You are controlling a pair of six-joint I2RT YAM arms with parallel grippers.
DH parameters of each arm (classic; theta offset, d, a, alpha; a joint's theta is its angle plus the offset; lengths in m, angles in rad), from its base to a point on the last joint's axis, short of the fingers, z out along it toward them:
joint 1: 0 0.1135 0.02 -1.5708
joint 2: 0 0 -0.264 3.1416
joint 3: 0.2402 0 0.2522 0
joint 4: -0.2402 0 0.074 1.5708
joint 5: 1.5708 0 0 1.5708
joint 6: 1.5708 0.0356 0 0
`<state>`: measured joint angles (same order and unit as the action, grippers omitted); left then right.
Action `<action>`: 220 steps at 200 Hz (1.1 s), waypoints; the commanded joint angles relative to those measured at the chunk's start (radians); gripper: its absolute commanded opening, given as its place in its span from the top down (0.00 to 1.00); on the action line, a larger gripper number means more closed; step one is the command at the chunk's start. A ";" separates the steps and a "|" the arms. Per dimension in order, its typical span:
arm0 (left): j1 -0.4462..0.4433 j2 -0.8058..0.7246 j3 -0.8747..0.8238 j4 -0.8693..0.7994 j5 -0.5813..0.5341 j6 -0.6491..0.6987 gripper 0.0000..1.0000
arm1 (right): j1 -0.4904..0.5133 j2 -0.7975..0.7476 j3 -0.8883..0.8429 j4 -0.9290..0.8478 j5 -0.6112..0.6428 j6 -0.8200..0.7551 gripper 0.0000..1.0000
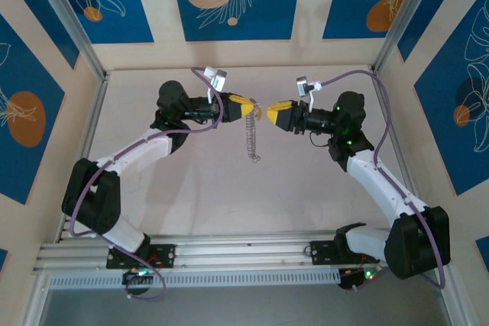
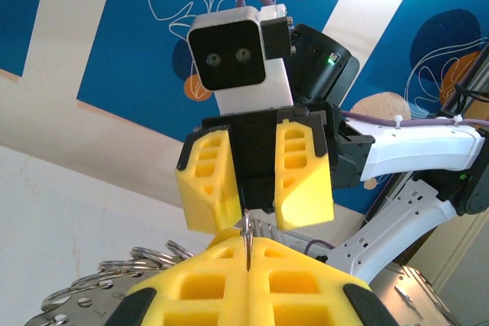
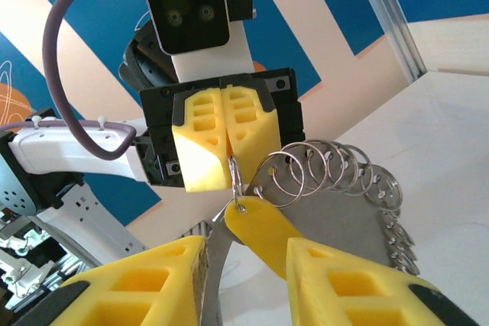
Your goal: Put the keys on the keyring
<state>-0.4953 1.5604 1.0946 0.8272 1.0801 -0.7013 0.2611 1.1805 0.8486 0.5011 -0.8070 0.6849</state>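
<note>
Holds right gripper [image 3: 244, 246] partly open, ribbed yellow fingers [image 3: 351, 280] gripping nothing. Hangs flat, rounded yellow key [image 3: 258, 228] between them from thin wire ring [image 3: 238, 188]. Clamps left gripper [image 3: 227, 173] closed on ring just beyond; trails looped steel chain [image 3: 336, 167] beside.

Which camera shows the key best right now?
Right wrist: the key sits large and close, its yellow head threaded on a ring. Top external renders it a tiny yellow speck.
</note>
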 commanded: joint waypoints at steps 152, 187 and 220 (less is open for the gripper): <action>-0.009 -0.020 0.001 0.065 0.019 -0.007 1.00 | 0.046 0.096 0.135 -0.018 0.015 0.005 0.78; -0.008 -0.019 0.003 0.066 0.019 -0.007 1.00 | 0.047 0.096 0.133 -0.020 0.011 0.004 0.79; -0.010 -0.017 0.004 0.066 0.018 -0.009 1.00 | 0.049 0.097 0.132 -0.026 0.007 -0.001 0.79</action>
<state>-0.4961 1.5604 1.0946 0.8307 1.0801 -0.7017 0.3019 1.2675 0.9611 0.4820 -0.7929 0.6987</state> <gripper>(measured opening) 0.049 0.208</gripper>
